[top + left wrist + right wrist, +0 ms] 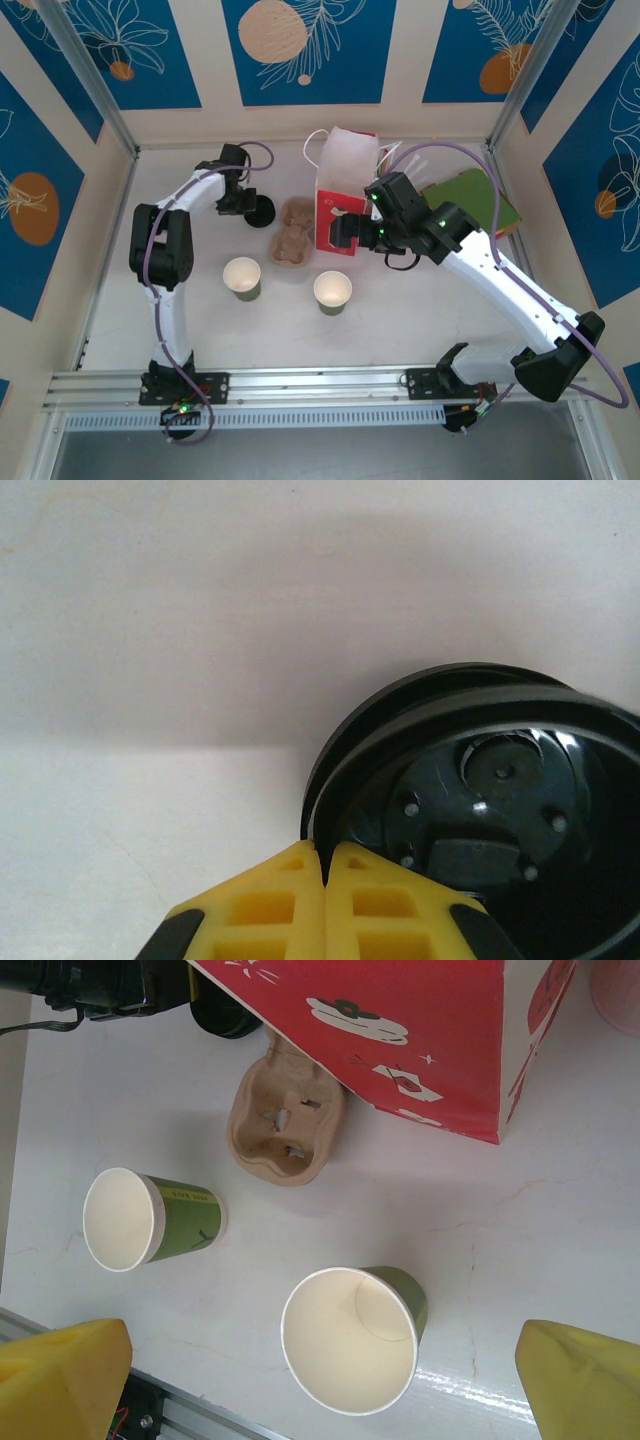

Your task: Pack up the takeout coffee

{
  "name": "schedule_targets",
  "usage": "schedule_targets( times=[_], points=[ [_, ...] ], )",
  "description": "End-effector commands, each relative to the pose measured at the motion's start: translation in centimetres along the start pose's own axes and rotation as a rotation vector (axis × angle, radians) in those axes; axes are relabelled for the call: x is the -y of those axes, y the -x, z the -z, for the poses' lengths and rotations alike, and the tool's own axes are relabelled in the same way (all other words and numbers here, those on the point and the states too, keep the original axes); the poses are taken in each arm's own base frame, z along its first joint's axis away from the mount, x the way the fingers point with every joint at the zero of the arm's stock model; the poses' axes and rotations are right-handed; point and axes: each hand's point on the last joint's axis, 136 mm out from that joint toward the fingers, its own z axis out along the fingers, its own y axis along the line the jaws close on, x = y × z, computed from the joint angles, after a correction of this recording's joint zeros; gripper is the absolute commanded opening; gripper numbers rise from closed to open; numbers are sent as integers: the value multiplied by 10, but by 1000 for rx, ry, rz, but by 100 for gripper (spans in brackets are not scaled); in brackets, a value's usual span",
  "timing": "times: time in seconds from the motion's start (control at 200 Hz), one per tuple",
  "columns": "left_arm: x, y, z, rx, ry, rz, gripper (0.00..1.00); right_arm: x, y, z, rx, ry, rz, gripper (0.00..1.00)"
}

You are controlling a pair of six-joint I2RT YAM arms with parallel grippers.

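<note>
A lidded green cup is out of view. Two lidless green cups stand near the front, one on the left [242,277] [150,1218] and one on the right [332,291] [350,1338], both showing cream insides. My left gripper [243,204] [323,855] is shut on the rim of a loose black lid [263,208] [480,800] at the back left, and the lid rests on the table. My right gripper [340,232] [325,1365] is open and empty, hovering above the right cup beside the red-and-white bag [345,190] [400,1030].
A brown cardboard cup carrier [292,238] [285,1120] lies between the lid and the bag. A flat green object [475,200] sits at the back right behind my right arm. The metal rail [320,385] runs along the table's near edge.
</note>
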Motion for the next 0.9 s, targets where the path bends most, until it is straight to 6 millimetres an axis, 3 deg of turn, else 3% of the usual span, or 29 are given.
schedule_targets(
  times=[0.0,0.4,0.63,0.895],
  points=[
    [-6,-1,8,-13,6,16,2,-3,3,1,6,10,-1,99],
    [4,-1,43,25,-66,61,1,-5,2,2,5,21,0,99],
    [23,-5,79,67,-194,123,1,-7,4,6,21,28,10,99],
    [45,-36,125,82,-386,213,0,-18,12,15,76,77,73,99]
  ],
)
